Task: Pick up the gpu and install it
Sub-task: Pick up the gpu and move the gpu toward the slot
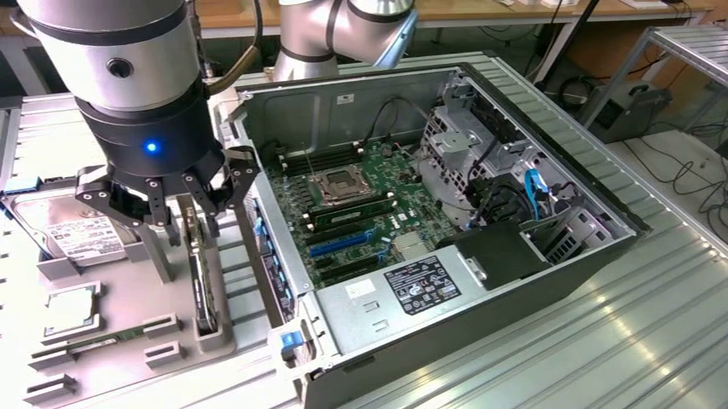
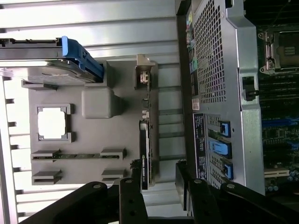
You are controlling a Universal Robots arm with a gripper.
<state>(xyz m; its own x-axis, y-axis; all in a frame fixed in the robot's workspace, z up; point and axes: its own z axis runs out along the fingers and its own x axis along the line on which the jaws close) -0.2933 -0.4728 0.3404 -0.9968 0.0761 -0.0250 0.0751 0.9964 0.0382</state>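
The gpu [image 1: 204,285] is a slim dark card standing on edge in a slot of the grey parts holder [image 1: 119,285], beside the open computer case [image 1: 478,281]. My gripper [image 1: 170,209] hangs open just above the card's nearer part, with nothing between its fingers. In the wrist view the gpu [image 2: 145,144] runs as a thin edge with a silver bracket at one end, lined up with the gap of the gripper [image 2: 161,200]. Both black fingers [image 2: 131,200] are apart from the card. Blue expansion slots [image 1: 341,244] show on the motherboard inside the case.
On the holder [image 2: 93,135] also sit a silver hard drive [image 1: 71,232] with a white label, a processor chip [image 1: 71,309] and a narrow green memory stick [image 1: 108,342]. The case's perforated rear wall [image 2: 210,60] stands close beside the gpu. Ribbed metal table [image 1: 615,341] surrounds everything.
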